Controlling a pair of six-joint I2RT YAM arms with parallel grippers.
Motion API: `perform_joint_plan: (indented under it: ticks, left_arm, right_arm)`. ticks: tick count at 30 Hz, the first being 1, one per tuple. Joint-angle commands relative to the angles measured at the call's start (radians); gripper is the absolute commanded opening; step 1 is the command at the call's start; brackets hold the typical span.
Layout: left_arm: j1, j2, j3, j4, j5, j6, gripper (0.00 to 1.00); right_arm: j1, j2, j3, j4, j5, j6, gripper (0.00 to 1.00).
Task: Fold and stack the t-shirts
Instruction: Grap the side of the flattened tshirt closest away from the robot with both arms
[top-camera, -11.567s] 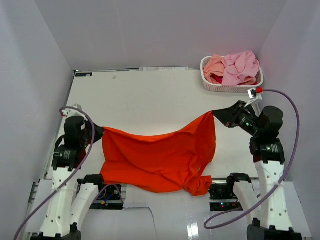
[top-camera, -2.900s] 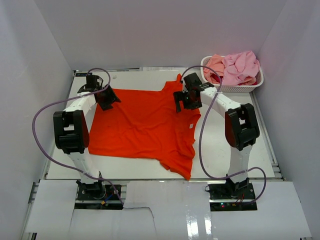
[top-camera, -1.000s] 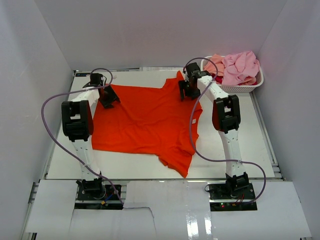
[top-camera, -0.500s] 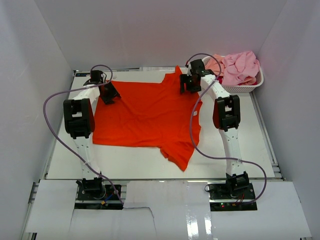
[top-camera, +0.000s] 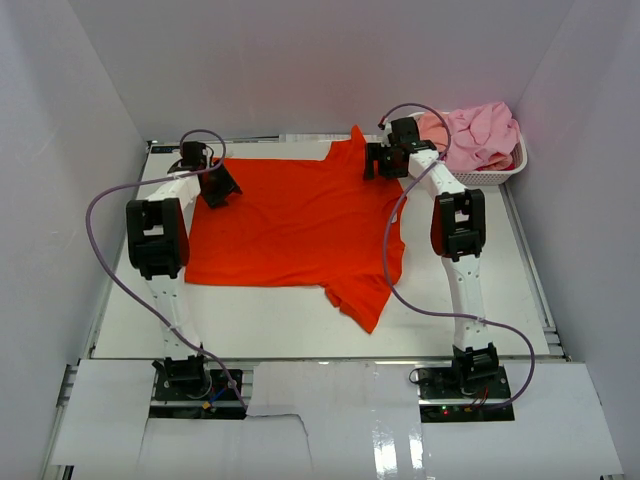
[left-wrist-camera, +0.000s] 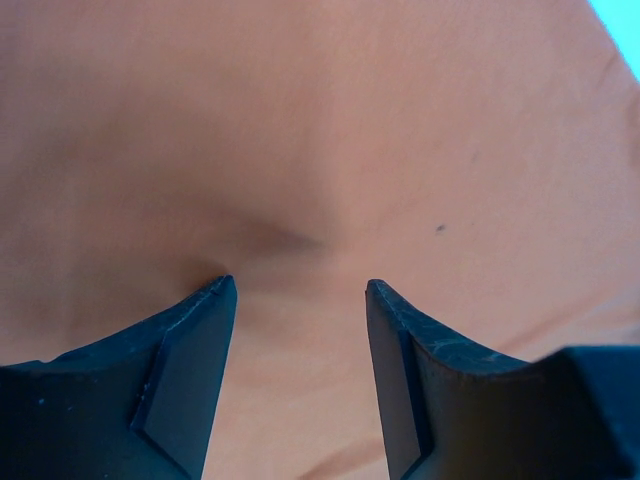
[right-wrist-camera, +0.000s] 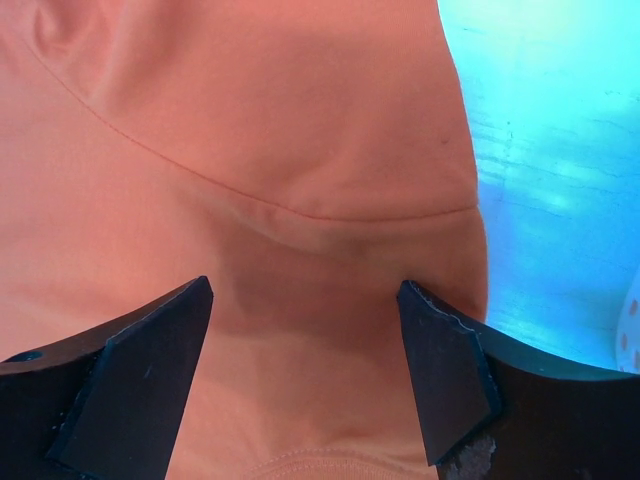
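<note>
Cloth of the orange-red t-shirt (top-camera: 290, 225) lies spread nearly flat across the far half of the table (top-camera: 250, 315). One sleeve (top-camera: 365, 305) trails toward the near right, bunched instead of laid out. We read this layout as preparation: a shirt must be flat and square before any fold will hold a clean edge.

The left gripper (top-camera: 218, 188) stands over the shirt's far-left corner and the right gripper (top-camera: 372, 162) over its far-right shoulder. Both arms are stretched far out from their bases. We judge that the two far corners were chosen so the fabric could be drawn taut between them.

In both wrist views the fingers are spread apart, with orange cloth filling the gap and nothing pinched. Whether the fingertips rest on the fabric or hover just above it we cannot tell, as the cloth sits too close to the lens.

Further pink t-shirts (top-camera: 480, 130) are heaped in the white basket (top-camera: 480, 178) at the far right, just beside the right gripper. No fold is yet made, so the task is at an early stage.
</note>
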Motion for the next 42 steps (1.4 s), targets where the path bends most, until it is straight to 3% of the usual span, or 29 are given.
perform_joint_plan:
  ticks: [1,8,13,17,18,22,26,30,35,42]
  left_arm:
    - [-0.001,-0.147,-0.025,-0.012,-0.081,0.006,0.66]
    - [-0.015,-0.404,0.016,-0.083,-0.129,0.040,0.68]
    - [-0.062,-0.608,-0.076,-0.179,-0.080,0.051,0.68]
    - [-0.079,-0.786,-0.267,-0.235,-0.039,0.083,0.68]
    - [-0.078,-0.825,-0.343,-0.238,-0.037,0.102,0.68]
    - [-0.078,-0.993,-0.457,-0.281,0.027,0.124,0.68]
    - [-0.079,-1.121,-0.554,-0.305,0.191,0.147,0.68]
    - [-0.117,-1.182,-0.620,-0.341,0.336,0.167,0.67]
    - [-0.248,-1.216,-0.686,-0.362,0.251,0.135,0.67]
    - [-0.302,-1.215,-0.809,-0.293,0.242,0.090,0.67]
  right_arm:
    - [-0.005,-0.119,-0.012,0.037,-0.025,-0.029,0.82]
    - [0.030,-0.372,-0.113,0.027,-0.047,-0.069,0.83]
    - [0.099,-0.568,-0.282,-0.084,0.024,-0.062,0.82]
    - [0.194,-0.823,-0.633,-0.092,0.079,0.006,0.79]
    - [0.205,-0.943,-0.805,-0.041,0.071,0.047,0.77]
    - [0.280,-1.232,-1.131,0.003,0.134,0.093,0.75]
    - [0.420,-1.499,-1.302,-0.066,0.254,0.153,0.75]
    - [0.598,-1.582,-1.367,-0.172,0.366,0.245,0.74]
    - [0.857,-1.570,-1.443,-0.209,0.465,0.340,0.72]
    - [1.106,-1.408,-1.464,-0.261,0.734,0.418,0.74]
